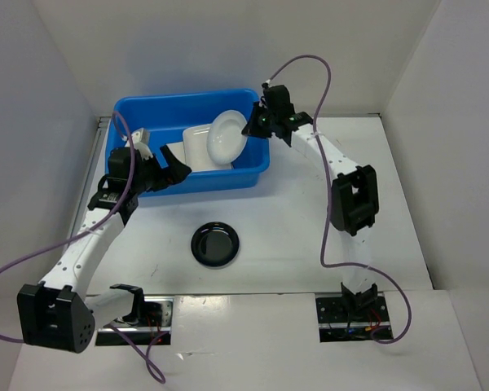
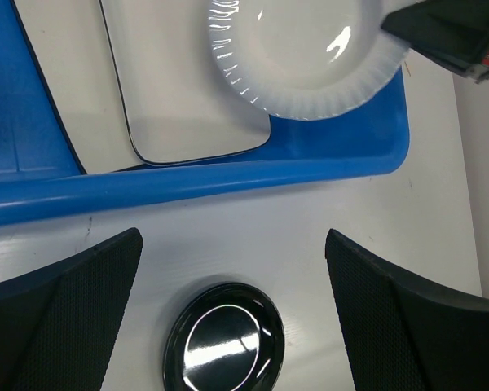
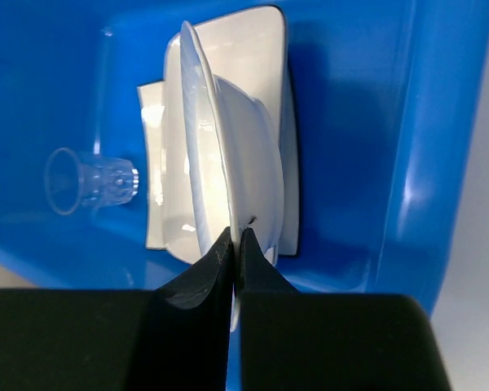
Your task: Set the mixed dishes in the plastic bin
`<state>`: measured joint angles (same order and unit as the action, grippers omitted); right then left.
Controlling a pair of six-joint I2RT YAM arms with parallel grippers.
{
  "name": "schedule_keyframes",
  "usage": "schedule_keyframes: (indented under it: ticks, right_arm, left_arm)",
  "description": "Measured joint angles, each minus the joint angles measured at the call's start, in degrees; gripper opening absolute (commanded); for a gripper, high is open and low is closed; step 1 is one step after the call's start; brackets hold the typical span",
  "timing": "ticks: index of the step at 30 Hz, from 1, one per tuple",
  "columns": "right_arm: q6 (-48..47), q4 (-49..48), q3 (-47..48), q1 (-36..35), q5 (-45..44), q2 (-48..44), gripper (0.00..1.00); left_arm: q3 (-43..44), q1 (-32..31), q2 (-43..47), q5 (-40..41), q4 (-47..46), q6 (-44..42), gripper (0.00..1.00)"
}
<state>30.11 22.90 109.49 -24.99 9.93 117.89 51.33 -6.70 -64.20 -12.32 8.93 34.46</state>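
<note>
Currently the right gripper (image 3: 235, 244), pinched tight on the rim of the round white bowl (image 3: 228, 163), holds it tilted on edge above the right end of the plastic bin (image 3: 407, 163).

I see a bright blue rectangular plastic tub (image 1: 204, 177), a round white bowl (image 1: 226, 137) with ribbed rim, a square white plate (image 2: 187, 98) edged thinly dark, a glossy round black saucer (image 1: 215, 243) and a small clear cup (image 3: 94, 181).
</note>
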Motion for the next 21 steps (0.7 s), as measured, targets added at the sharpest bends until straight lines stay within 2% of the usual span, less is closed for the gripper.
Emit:
schedule_keyframes:
  ticks: [6,15,21]
  right_arm:
    - [-0.8,5.7,14.0,0.0,0.5,10.8,0.0]
    - [-1.0,16.8,53.7,-0.8,2.3,34.4,0.0]
    - [-0.5,20.9,54.9,-1.7,3.6,37.7,0.0]
  left_arm:
    - [0.0,0.0,0.7,0.0,1.8,-0.1,1.0]
    - [-0.1,0.0,1.7,0.0,3.4,-1.4,1.0]
    - [-0.1,0.0,1.8,0.1,4.3,-1.5,1.0]
